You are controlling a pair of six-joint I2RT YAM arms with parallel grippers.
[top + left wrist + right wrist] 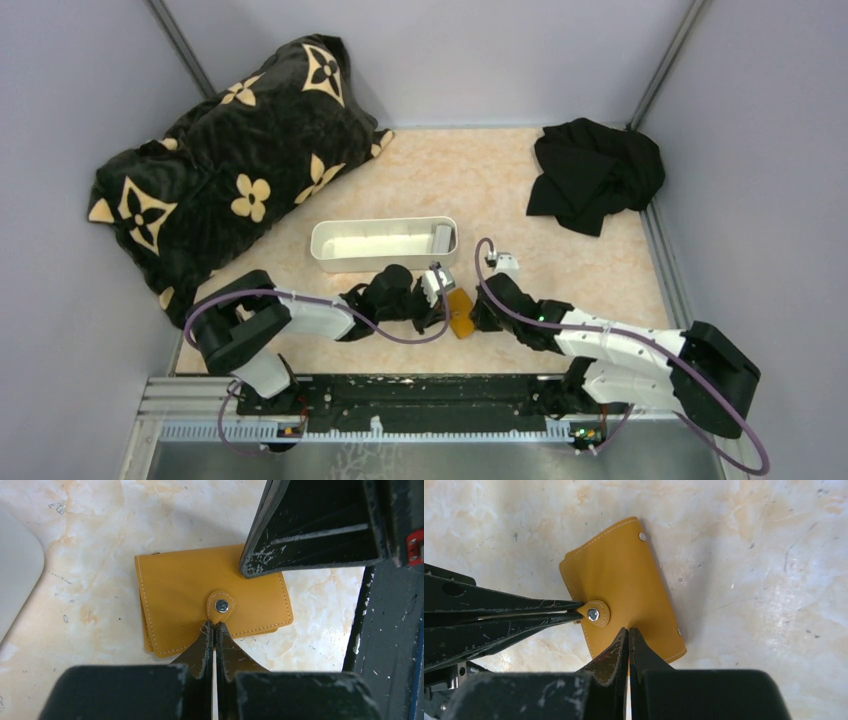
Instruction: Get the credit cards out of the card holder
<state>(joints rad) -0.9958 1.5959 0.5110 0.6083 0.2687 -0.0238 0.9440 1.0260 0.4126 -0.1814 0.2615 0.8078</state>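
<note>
Just ahead of the arm bases, the orange card holder (190,590) lies snapped shut on the marble surface (480,180). The left pincer (214,626) is closed, tips meeting at the holder's snap tab, though whether it pinches the tab is unclear; the right pincer (628,631) is closed too, tips on the cover's edge. Beyond stands a white tray (380,243), then a black flowered blanket (230,160) and a black cloth (595,175).

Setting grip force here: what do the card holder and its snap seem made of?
The card holder looks like smooth, matte tan leather or faux leather, judging by its pale stitched edges. Its snap is shiny silver, probably metal.
</note>
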